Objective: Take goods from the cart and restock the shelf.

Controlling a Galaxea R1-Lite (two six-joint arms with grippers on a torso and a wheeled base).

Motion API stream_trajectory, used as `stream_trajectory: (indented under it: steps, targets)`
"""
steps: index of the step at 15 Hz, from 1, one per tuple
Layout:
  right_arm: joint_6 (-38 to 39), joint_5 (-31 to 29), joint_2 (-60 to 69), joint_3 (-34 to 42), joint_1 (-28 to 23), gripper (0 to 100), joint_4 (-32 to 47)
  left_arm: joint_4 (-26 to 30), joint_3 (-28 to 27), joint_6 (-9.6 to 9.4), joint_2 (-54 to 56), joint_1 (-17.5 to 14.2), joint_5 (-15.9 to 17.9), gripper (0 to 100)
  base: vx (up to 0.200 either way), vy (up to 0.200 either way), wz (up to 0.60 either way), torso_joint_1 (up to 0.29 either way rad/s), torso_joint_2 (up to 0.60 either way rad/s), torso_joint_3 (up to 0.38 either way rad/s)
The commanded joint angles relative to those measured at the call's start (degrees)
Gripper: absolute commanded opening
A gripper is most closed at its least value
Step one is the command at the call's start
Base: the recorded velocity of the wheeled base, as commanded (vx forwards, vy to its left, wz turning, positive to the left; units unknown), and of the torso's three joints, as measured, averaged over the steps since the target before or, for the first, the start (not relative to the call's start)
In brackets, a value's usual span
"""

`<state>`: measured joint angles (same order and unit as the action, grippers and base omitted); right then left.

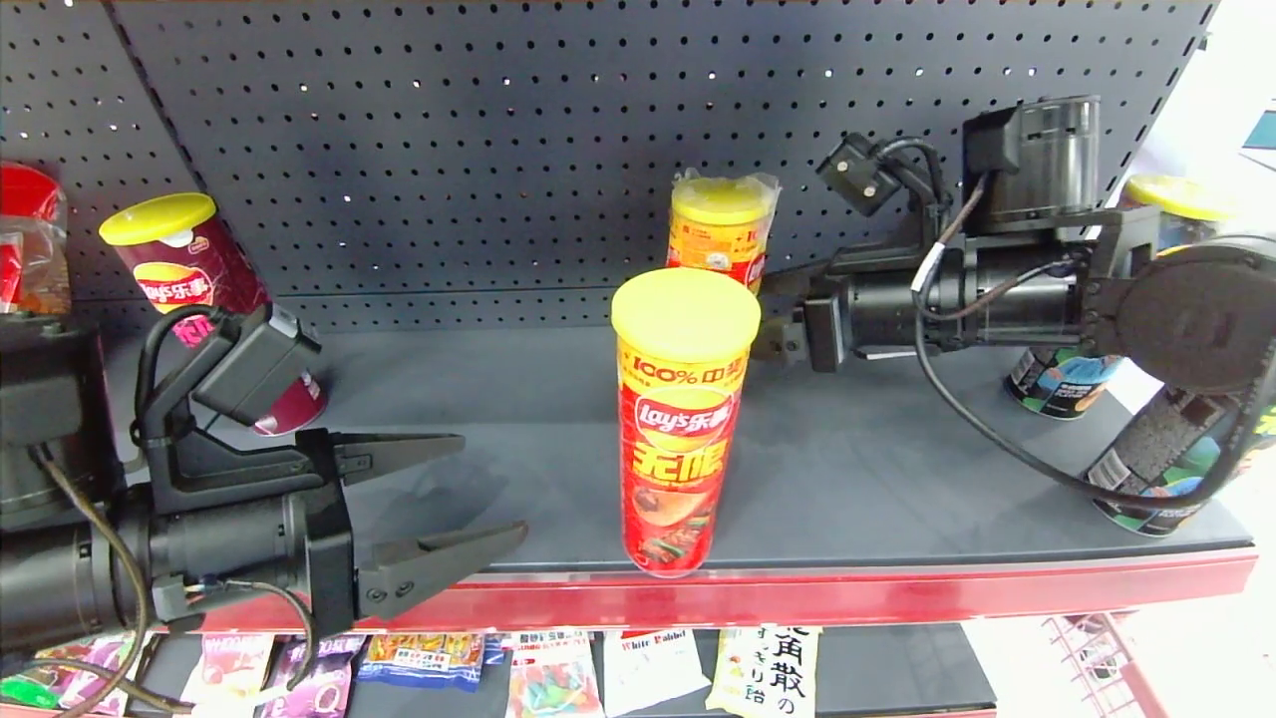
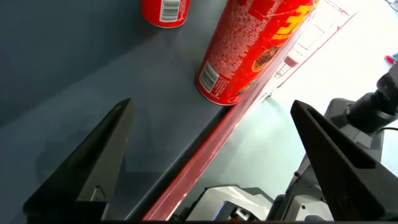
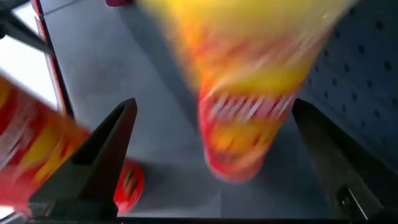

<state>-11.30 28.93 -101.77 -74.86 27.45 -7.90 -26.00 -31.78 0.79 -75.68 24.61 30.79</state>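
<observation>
A tall red chips can point(image 1: 678, 419) with a yellow lid stands upright at the shelf's point(image 1: 897, 479) front edge, in the middle. My left gripper point(image 1: 493, 487) hangs open and empty to its left, level with the red front lip; the left wrist view has the can's base point(image 2: 233, 68) just beyond the gripper point(image 2: 211, 104). A yellow can point(image 1: 720, 234) stands at the back by the pegboard. My right gripper point(image 1: 783, 319) is beside it, open. In the right wrist view the yellow can point(image 3: 249, 124) stands between the spread fingers of the gripper point(image 3: 214, 104), with the red can point(image 3: 50, 149) off to one side.
A dark red can point(image 1: 199, 269) with a yellow lid stands at the back left. Several dark cans point(image 1: 1057, 384) sit at the right end behind my right arm, standing upright. Snack packets point(image 1: 558, 668) hang on the level below.
</observation>
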Motion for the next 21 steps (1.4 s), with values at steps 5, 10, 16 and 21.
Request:
stream_trajectory:
  steps: [5, 10, 16, 21]
  targets:
    - [0.31, -2.82, 18.89, 20.99, -0.56, 100, -0.27, -0.1, -1.09, -0.44, -3.33, 0.0, -2.14, 100, 0.0, 0.0, 0.0, 0.0, 0.0, 0.0]
    - [0.31, -4.06, 37.96, 40.76, -1.26, 100, -0.01, -0.01, -4.08, -5.36, -9.4, 0.0, -3.9, 100, 0.0, 0.0, 0.0, 0.0, 0.0, 0.0]
    - [2.34, -7.04, 47.8, 44.36, -5.22, 100, 0.17, -0.01, -7.95, -8.26, -15.46, 0.88, -5.92, 100, 0.0, 0.0, 0.0, 0.0, 0.0, 0.0]
    - [3.92, -7.48, 48.51, 44.28, -7.94, 100, 0.17, -0.01, -9.62, -8.88, -18.36, 2.02, -6.27, 100, 0.0, 0.0, 0.0, 0.0, 0.0, 0.0]
